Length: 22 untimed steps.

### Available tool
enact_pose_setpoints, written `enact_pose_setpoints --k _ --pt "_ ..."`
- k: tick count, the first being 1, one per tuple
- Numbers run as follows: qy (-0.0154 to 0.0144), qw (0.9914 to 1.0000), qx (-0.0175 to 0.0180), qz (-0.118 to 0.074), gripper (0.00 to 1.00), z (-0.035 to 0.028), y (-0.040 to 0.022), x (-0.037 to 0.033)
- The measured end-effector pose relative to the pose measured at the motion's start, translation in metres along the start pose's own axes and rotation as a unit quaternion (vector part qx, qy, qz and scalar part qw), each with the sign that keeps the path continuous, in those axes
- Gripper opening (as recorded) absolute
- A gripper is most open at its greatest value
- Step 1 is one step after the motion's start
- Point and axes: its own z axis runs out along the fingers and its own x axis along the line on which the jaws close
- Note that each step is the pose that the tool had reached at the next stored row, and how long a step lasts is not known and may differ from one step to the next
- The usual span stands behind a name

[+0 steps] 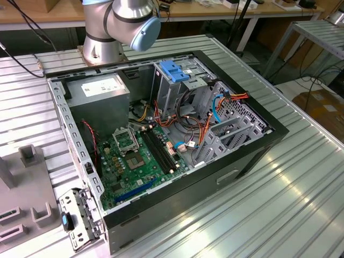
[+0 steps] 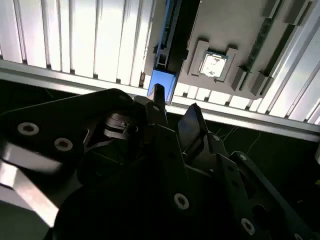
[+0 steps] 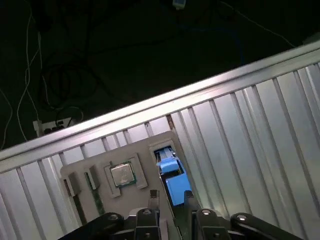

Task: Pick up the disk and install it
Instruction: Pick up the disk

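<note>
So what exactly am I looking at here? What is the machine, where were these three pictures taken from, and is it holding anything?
The machine is a single robot arm. The exterior view comes from a camera off the arm. It shows the arm's base at the far side of an open computer case, which sits on a ribbed metal table. The other two pictures come from cameras riding near the arm's wrist and look past its gripper, a black two-fingered claw. Beyond the gripper, both wrist views show a grey holder tray. It carries a square processor chip and the disk, a hard drive with blue rails standing on edge. The fingers stand apart, close to the disk, and nothing is held yet.
</note>
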Motion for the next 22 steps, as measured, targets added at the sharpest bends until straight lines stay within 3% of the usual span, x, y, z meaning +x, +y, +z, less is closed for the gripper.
enact_pose_setpoints --k 1,2,4,8,16,22 --pt "0.0008 0.99997 0.0009 -0.008 0.36 0.0003 0.0000 0.0000" --pt "0.0013 0.99989 0.0016 -0.015 0.42 0.0006 0.0000 0.0000" --pt "0.0021 0.99949 0.0031 -0.032 0.42 0.0012 -0.0001 0.0000" --pt "0.0016 0.99775 0.0048 -0.067 0.42 0.0027 -0.0001 -0.0001" --pt "0.0012 0.99722 0.0073 -0.074 0.42 0.0067 0.0004 -0.0011" --pt "0.0035 0.99688 0.0079 -0.079 0.42 0.0114 0.0018 -0.0056"
